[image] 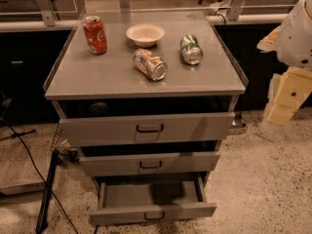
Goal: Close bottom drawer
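Contact had not been made yet: the gripper [285, 101] hung off to the right of the grey table [97, 77], well apart from it and higher than its top. The jaws were spread fully open.

The bottom drawer [153, 212] sat lowest of the three and was pulled far out, so I could see down onto its bare floor. Its small dark handle [154, 216] was at the centre of the front. The middle drawer [150, 164] above it stuck out only a little.

To my mind, the step in hand was getting the gripper down low and round in front of that lowest panel. A good close called for a flat push at the middle of the front, near the handle, and straight back along the runners. A shove at one corner would likely have skewed the drawer and jammed it. The arm also needed to stay below the middle drawer, so as not to knock that one instead.

A gentle, steady push seemed wise. A red can [95, 34] stood upright on the table, beside a bowl [145, 34]. Two more cans [150, 64] [191, 49] lay on their sides, and I judged a hard slam could have set those rolling.
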Robot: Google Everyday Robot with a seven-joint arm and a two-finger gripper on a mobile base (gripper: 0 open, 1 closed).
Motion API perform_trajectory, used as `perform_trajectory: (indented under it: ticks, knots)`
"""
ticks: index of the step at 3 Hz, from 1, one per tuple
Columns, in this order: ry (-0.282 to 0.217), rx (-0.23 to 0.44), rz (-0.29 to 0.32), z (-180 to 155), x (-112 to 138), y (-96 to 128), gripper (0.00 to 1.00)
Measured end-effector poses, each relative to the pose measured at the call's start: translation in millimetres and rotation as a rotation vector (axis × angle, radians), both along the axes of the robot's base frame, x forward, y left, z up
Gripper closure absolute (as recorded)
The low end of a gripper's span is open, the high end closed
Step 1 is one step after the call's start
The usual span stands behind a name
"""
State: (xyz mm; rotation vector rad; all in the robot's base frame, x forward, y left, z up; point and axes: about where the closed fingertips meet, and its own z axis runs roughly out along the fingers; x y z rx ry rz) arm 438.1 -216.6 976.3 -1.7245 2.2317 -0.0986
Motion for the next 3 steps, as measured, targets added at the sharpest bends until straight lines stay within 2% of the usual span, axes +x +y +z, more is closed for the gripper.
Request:
perform_trajectory:
  ticks: [1, 2, 3]
  knots:
    - [0.0, 0.0, 0.0, 0, 0, 0, 0.0]
    - [0.0, 0.0, 0.0, 0, 0, 0, 0.1]
    - [0.006, 0.026, -0.007, -14, -6, 2, 0.33]
